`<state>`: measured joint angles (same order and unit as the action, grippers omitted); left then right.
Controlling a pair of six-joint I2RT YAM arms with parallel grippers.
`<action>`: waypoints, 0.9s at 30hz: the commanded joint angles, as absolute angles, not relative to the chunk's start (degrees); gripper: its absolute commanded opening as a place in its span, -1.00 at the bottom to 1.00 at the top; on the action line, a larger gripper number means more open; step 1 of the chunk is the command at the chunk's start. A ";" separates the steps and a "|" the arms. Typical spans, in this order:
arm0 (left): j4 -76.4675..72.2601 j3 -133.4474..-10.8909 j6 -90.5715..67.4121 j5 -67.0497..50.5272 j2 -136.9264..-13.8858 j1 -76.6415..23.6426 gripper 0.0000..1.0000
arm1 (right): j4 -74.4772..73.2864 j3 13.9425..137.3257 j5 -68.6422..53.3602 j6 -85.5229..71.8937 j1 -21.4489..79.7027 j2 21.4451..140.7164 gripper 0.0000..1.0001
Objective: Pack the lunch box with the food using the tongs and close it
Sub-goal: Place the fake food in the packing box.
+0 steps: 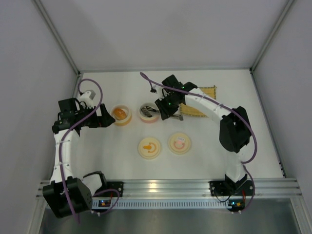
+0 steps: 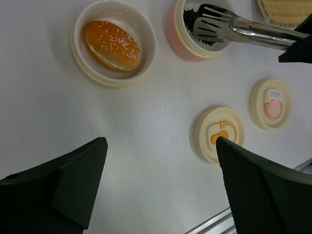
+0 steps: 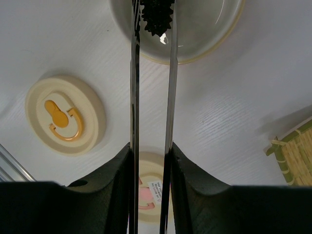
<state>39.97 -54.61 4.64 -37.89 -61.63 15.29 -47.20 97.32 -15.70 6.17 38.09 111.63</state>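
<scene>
Grip: the right gripper (image 3: 151,158) clamps both arms of the tongs (image 3: 135,97) at the handle end, 1 finger outside each arm.
Tongs: squeezed to a narrow, near-parallel gap, not fully shut; the toothed heads reach over the rim into the pink bowl (image 2: 176,39).
At the tips: a dark jagged mass (image 3: 156,17) sits between the heads. I cannot tell whether it is the black food piece pinched there or only the heads' own teeth.
Under the handle: the pink-marked lid (image 2: 270,103) lies flat, apart from its bowl.
Beside the shaft: the orange-marked lid (image 3: 63,114) lies flat, off to 1 side of the arms and clear of them.
Beyond the tips: the bun (image 2: 112,45) lies in the cream bowl (image 2: 97,80), just beside the pink bowl.
Behind the handle: a bamboo mat (image 3: 292,151), bare where it shows.
Farthest from the tool: the left gripper (image 2: 161,146) hangs with its jaws wide apart and holding nothing, above the table short of the cream bowl.
Red-brown piece: not made out in any view.
Step in hand: probably working a small piece in the pink bowl, with 1 of 3 foods packed for certain.
Next move: ease the squeeze so the heads part inside the rim, then lift straight up before swinging away, so the tongs do not tip the bowl. Both lids are not yet on.
</scene>
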 commanded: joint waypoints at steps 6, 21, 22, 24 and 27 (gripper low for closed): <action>37.44 -54.14 5.27 -39.29 -60.21 15.73 0.96 | -47.99 100.63 -16.43 6.33 38.58 113.47 -0.31; 37.35 -53.97 5.10 -39.02 -59.77 15.73 0.96 | -47.72 102.48 -16.35 5.63 38.67 109.16 -0.09; 37.35 -53.88 5.01 -39.02 -59.50 15.73 0.96 | -47.64 102.39 -16.17 5.63 38.58 108.81 -0.09; 37.35 -53.88 5.10 -38.76 -59.15 15.73 0.96 | -47.72 102.48 -15.73 5.54 38.41 107.67 -0.10; 37.44 -53.70 5.18 -38.58 -58.27 15.65 0.97 | -47.64 102.48 -15.56 5.54 37.36 105.56 -0.11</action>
